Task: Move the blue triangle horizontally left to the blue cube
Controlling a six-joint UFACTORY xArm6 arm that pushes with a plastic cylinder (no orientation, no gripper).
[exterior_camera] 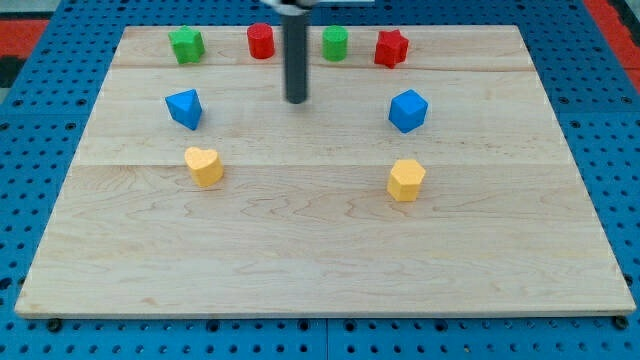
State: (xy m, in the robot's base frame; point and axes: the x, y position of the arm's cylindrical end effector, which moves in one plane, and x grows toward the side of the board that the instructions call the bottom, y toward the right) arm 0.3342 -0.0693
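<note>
The blue triangle (pixel 185 108) lies on the left part of the wooden board (pixel 320 250). The blue cube (pixel 408 110) lies on the right part, at about the same height in the view. My tip (pixel 297 101) rests on the board between them, roughly midway, a little nearer the view's top. It touches neither block. The rod rises straight up out of the view's top edge.
Along the view's top stand a green block (pixel 186 45), a red cylinder (pixel 261 41), a green cylinder (pixel 335 43) and a red star (pixel 392 48). A yellow heart (pixel 204 166) lies below the blue triangle. A yellow hexagon-like block (pixel 406 180) lies below the blue cube.
</note>
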